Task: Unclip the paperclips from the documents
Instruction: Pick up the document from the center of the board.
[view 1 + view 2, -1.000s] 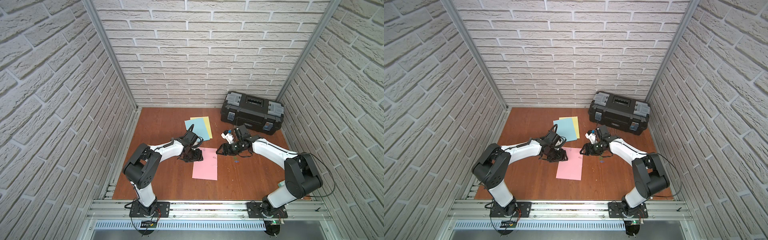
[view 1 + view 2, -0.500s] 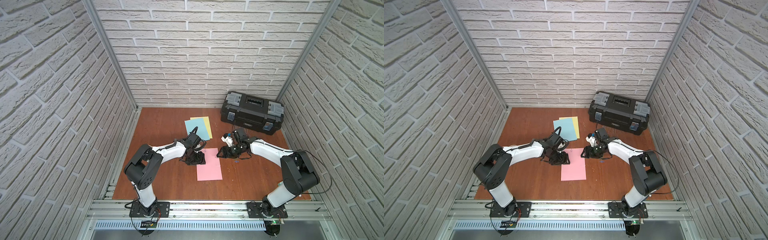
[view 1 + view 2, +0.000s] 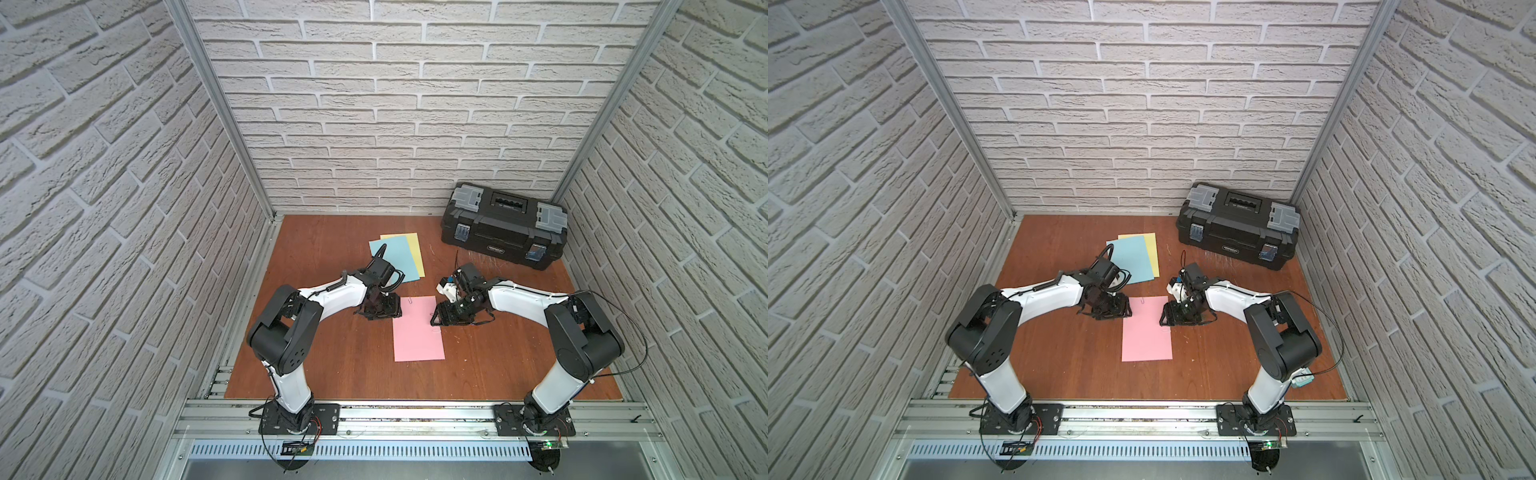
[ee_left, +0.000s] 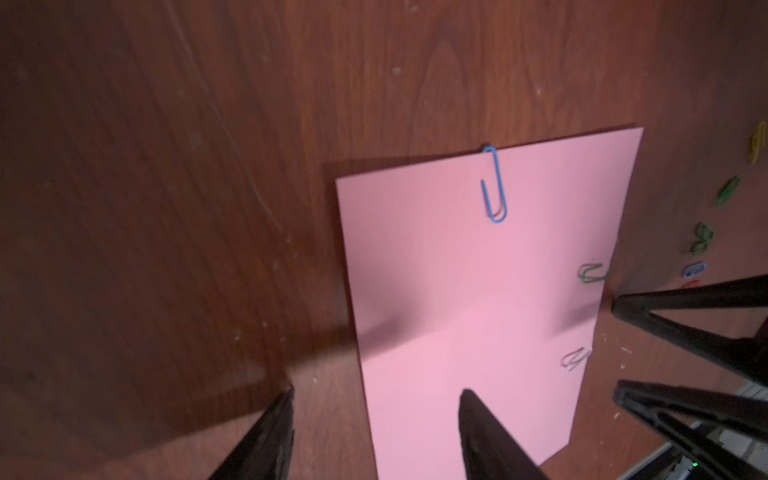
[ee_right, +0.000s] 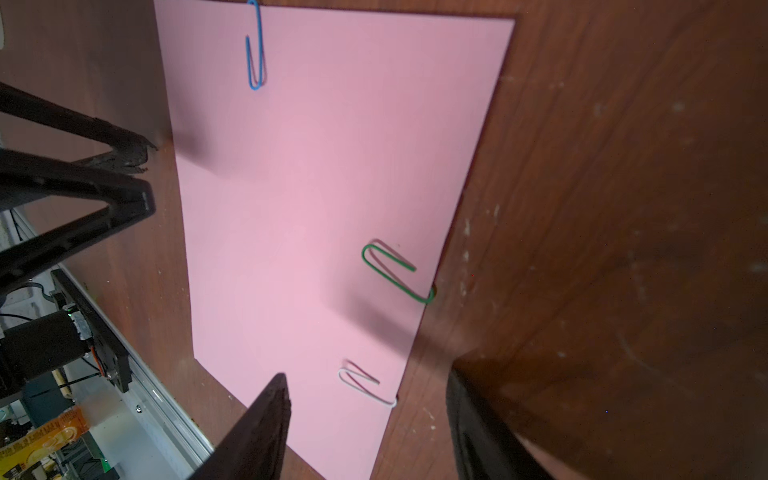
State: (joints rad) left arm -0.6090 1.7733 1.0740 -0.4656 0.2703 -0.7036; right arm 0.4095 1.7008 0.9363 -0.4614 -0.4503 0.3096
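The pink document (image 3: 417, 332) (image 3: 1146, 332) lies flat mid-table. Three paperclips sit on its edges: a blue one (image 4: 494, 187) (image 5: 255, 54) on the far edge, and a green one (image 5: 395, 272) (image 4: 594, 272) and a white one (image 5: 365, 384) (image 4: 575, 359) on the right edge. My left gripper (image 4: 378, 392) (image 3: 384, 309) is open and straddles the sheet's left edge. My right gripper (image 5: 368, 376) (image 3: 442, 318) is open, low over the right edge, with the white clip between its fingers. The blue document (image 3: 395, 257) overlaps the yellow document (image 3: 415, 249) further back.
A black toolbox (image 3: 505, 226) (image 3: 1237, 226) stands at the back right. Several loose clips, among them a green one (image 4: 727, 191) and a yellow one (image 4: 758, 143), lie on the wood right of the pink sheet. A small teal object (image 3: 1304, 380) sits behind the right arm's base.
The pink sheet has slid a little to the right. My right gripper has moved toward the front along the sheet's right edge. The left gripper has stayed put, its jaws slightly narrower.
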